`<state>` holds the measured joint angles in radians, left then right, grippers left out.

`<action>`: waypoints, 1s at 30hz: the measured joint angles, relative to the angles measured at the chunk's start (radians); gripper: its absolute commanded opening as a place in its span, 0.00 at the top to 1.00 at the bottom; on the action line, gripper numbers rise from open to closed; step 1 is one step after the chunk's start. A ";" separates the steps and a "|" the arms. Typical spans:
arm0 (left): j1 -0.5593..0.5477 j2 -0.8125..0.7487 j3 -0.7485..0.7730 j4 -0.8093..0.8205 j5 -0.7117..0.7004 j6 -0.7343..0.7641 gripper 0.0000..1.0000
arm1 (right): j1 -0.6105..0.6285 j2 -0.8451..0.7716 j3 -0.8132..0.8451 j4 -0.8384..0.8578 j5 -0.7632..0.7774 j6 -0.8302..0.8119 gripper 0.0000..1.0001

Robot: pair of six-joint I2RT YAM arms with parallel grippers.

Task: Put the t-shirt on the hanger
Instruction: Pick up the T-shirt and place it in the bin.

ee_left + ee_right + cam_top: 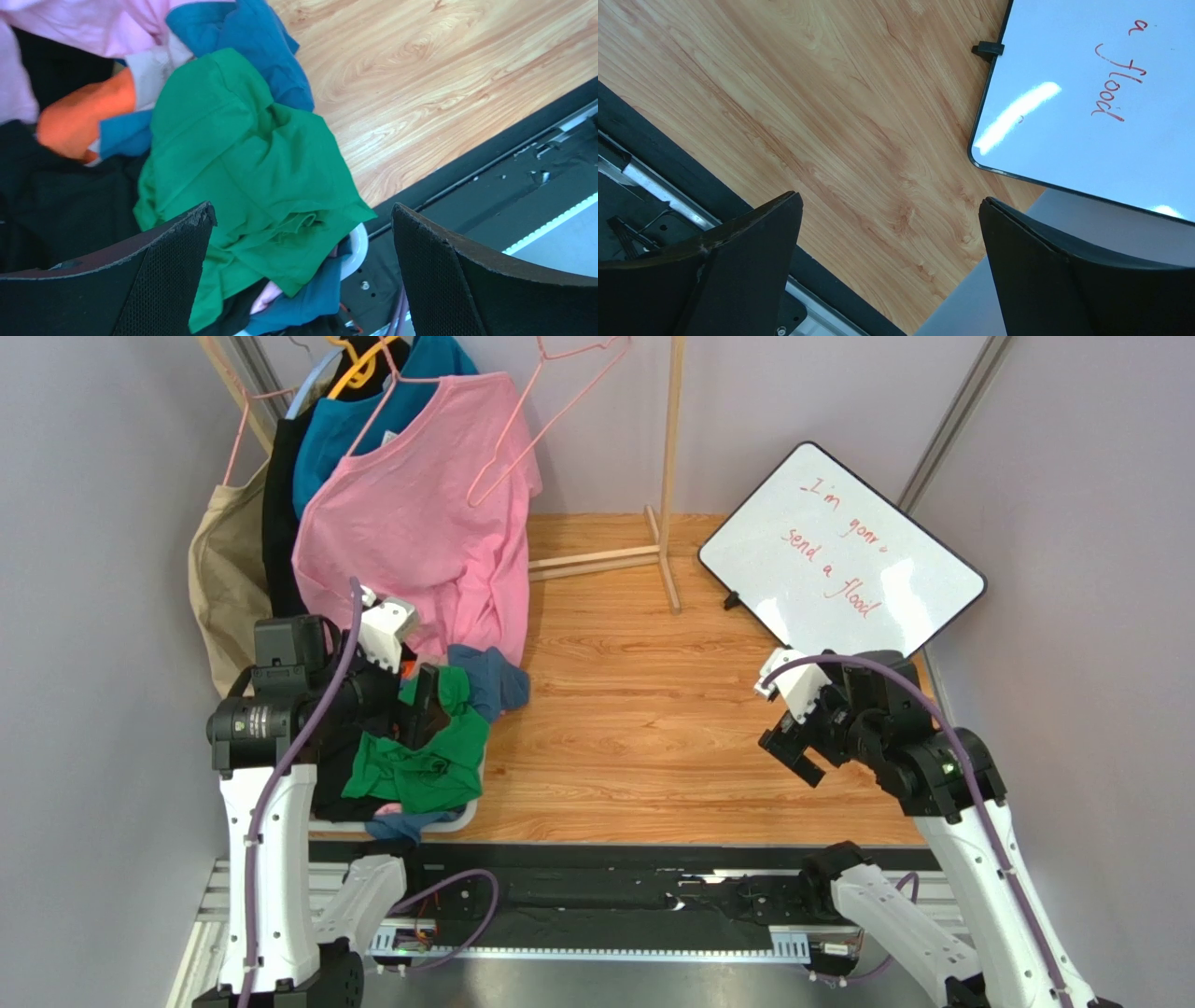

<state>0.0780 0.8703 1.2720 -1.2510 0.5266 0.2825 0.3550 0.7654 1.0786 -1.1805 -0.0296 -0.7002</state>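
We hold the left tool [300, 213] wide open over the crumpled green t-shirt [238, 154], the right tool [889, 201] equally open, both empty.

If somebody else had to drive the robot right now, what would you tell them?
The left gripper is open above the green t-shirt, holding nothing.
The right gripper is open and empty over the wooden table, near the whiteboard.
The t-shirt lies crumpled on the clothes pile. The pale-pink hanger hangs bare on the rack.
Done: nothing yet.
Left: grab the t-shirt, get the hanger, put the t-shirt on it.
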 measured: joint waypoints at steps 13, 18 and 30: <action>0.000 0.210 0.087 -0.070 -0.106 0.315 0.01 | -0.048 0.005 0.062 -0.054 -0.071 0.075 0.00; 0.000 0.264 -0.064 -0.052 -0.151 0.386 0.01 | -0.084 0.006 0.082 -0.068 -0.114 0.091 0.00; -0.064 0.294 -0.231 0.050 -0.222 0.460 1.00 | -0.153 0.013 0.108 -0.102 -0.200 0.125 0.00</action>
<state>0.0135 1.1641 1.0412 -1.2015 0.3050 0.7422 0.2020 0.7788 1.1862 -1.2823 -0.2295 -0.5751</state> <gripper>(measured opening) 0.205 0.999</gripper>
